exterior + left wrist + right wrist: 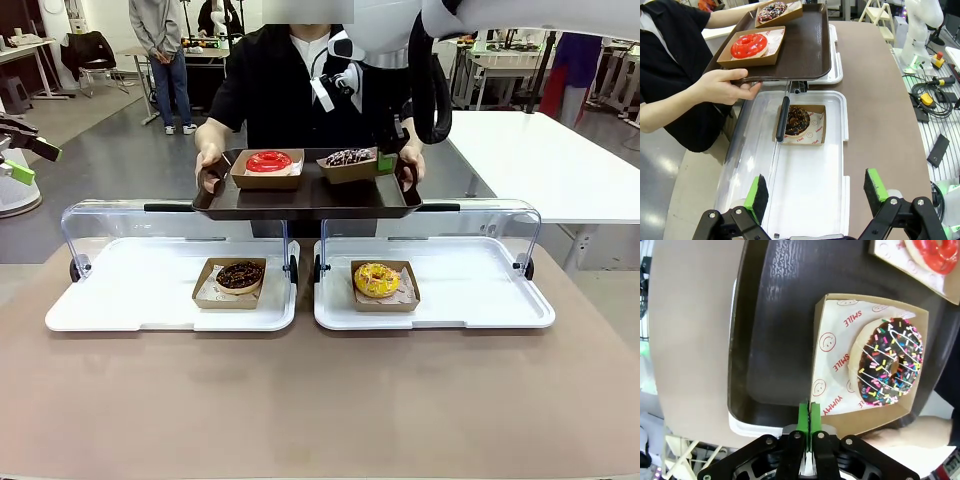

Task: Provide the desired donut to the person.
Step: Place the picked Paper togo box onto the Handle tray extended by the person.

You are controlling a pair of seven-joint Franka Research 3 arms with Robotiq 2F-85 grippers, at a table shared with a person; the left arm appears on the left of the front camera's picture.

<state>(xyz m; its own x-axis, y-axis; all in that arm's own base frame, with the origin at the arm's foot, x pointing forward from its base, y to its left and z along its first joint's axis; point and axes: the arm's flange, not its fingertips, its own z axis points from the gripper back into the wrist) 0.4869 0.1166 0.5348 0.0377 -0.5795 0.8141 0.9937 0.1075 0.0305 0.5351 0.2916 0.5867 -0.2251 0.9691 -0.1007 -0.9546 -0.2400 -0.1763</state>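
In the upper middle of the front view, the person (pixel 300 90) holds a dark brown tray (pixel 306 195) with both hands. It carries two cardboard boxes: the red donut (pixel 269 161) on the left and the sprinkled chocolate donut (pixel 349 157) on the right. Our right gripper (pixel 807 416) — green pads pressed together, pinching the thin cardboard wall — sits at the bottom centre of its wrist view, at the edge of the sprinkled donut's box. Our left gripper (pixel 815 192) stands spread wide at the bottom of its own view, above the left white tray (pixel 805 200). Lower in the front view lie two white lidded trays — a chocolate donut (pixel 239 275) left, a yellow donut (pixel 376 280) right.
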